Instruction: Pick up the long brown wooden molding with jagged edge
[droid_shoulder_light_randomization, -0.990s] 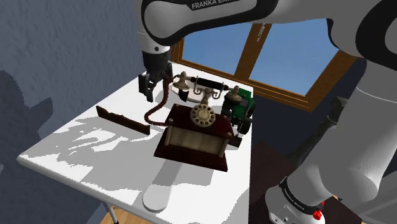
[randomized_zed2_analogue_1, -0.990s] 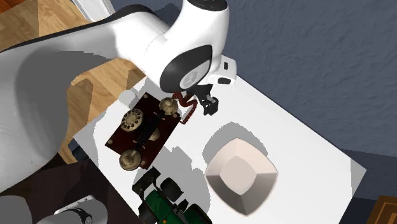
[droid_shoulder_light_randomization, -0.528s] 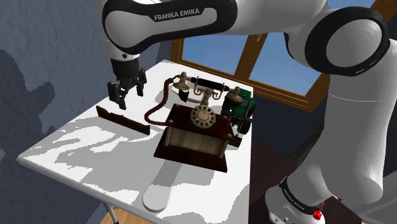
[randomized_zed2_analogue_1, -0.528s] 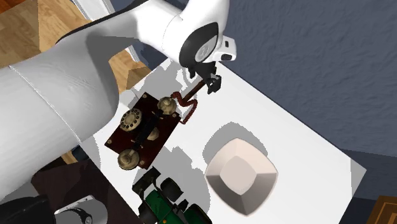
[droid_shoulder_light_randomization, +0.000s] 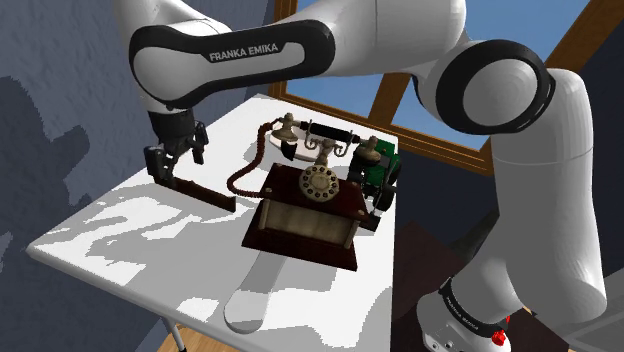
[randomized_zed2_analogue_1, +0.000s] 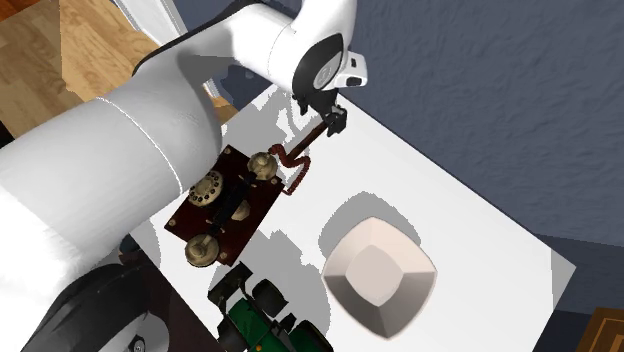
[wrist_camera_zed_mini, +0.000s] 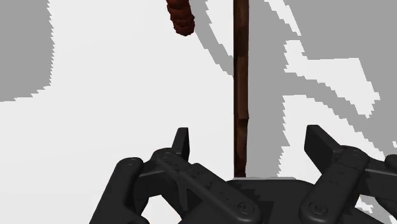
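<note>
molding (droid_shoulder_light_randomization: 205, 192): end at the shoulder view's left hidden behind the gripper (droid_shoulder_light_randomization: 175, 165); in the wrist view, far end cut off by the picture's edge, near end hidden under the gripper body. telephone cord (wrist_camera_zed_mini: 180, 16): cut off likewise. green toy tractor (randomized_zed2_analogue_1: 262, 318): cut by the second exterior view's lower edge.

Materials and finishes on record

We list the molding (wrist_camera_zed_mini: 240, 95) as dark brown wood, matt; the telephone (droid_shoulder_light_randomization: 310, 205) as glossy dark wood with a brass-coloured dial; its cord (droid_shoulder_light_randomization: 238, 178) as dull red and ribbed; the table (droid_shoulder_light_randomization: 130, 250) as plain matt white; the bowl (randomized_zed2_analogue_1: 378, 273) as smooth and pale; the gripper (wrist_camera_zed_mini: 249, 137) as matt black; the arm (droid_shoulder_light_randomization: 545, 200) as glossy white.
</note>
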